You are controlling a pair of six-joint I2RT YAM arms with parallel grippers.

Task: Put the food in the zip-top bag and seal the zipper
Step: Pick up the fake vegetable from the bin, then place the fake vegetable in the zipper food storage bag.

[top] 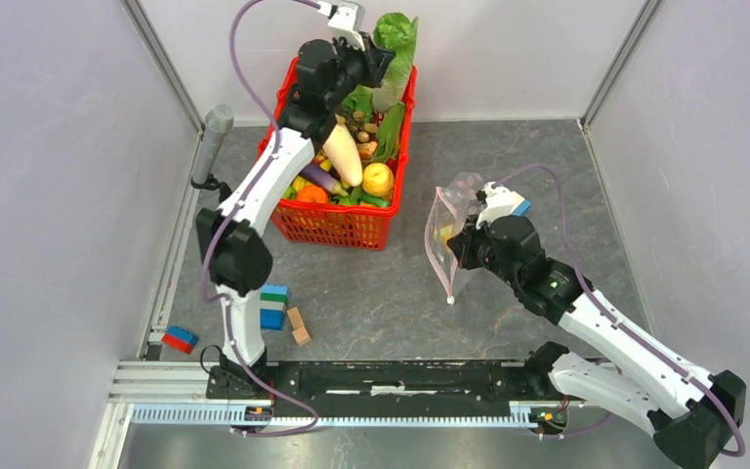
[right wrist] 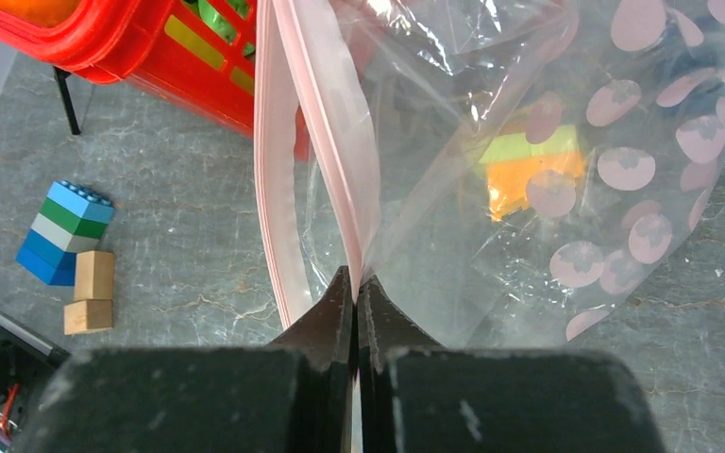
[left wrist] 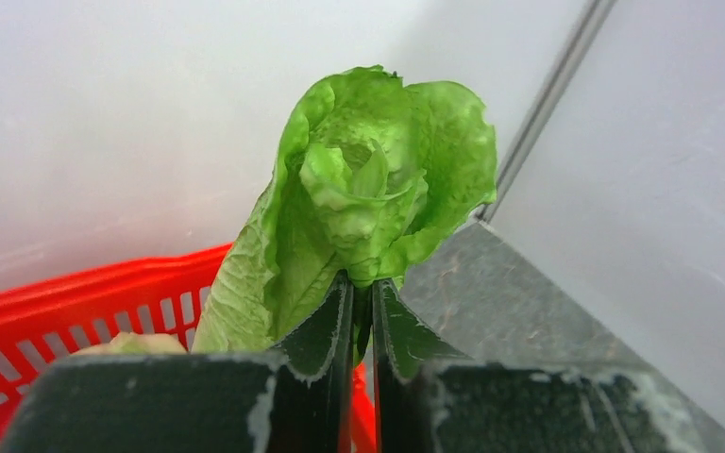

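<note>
Green leafy greens (left wrist: pixel 368 189) are clamped in my left gripper (left wrist: pixel 362 291), up over the red basket (top: pixel 337 227). My right gripper (right wrist: pixel 356 283) pinches the zipper (right wrist: pixel 326 142), holding the zip-top bag (right wrist: pixel 547 217) upright beside the basket. Transfer step, I reckon. Next: swing across and feed the greens through a narrow mouth.

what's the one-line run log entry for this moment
left gripper: shut on leafy greens over red basket | right gripper: shut on zip-top bag at zipper | zipper: unsealed
</note>
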